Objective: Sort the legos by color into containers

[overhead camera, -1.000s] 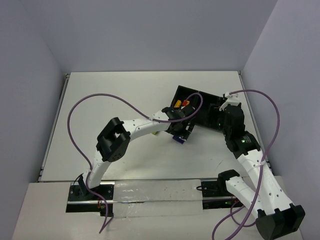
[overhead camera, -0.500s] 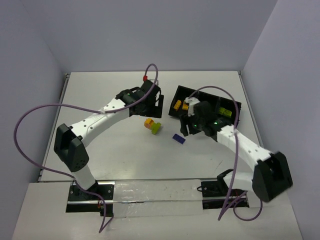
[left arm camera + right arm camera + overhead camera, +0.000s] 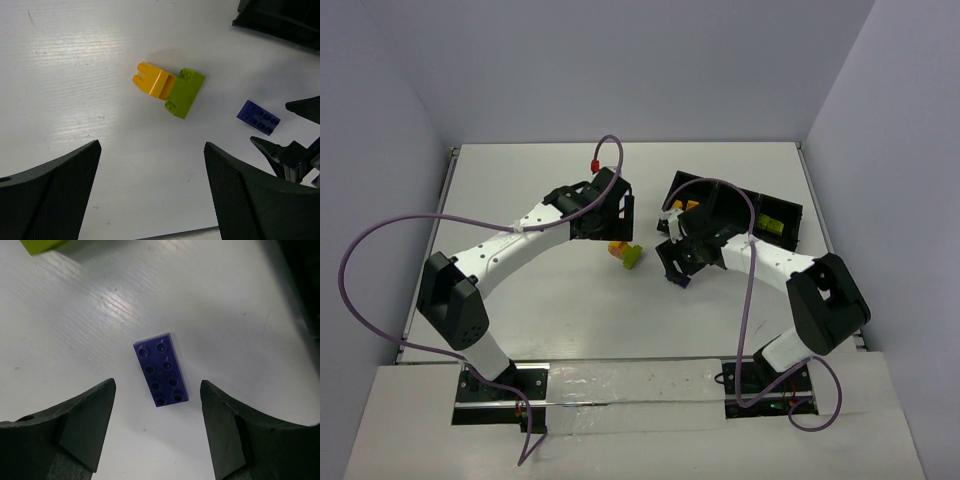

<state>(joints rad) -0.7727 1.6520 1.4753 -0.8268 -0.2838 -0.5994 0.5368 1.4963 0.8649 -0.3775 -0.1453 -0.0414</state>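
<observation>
Some bricks lie in the tray; three are left mid-counter. The left claw gapes above the yellow brick and green brick; the right claw hangs open, empty, over the purple brick.

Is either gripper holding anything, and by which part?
Nothing held. Right gripper stands open over the small blue plastic brick; left gripper open, empty.

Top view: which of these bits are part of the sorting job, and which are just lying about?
Part of the job: blue-purple brick, orange-yellow brick, lime green brick, black tray.
Just there: purple cables, shiny base strip.
</observation>
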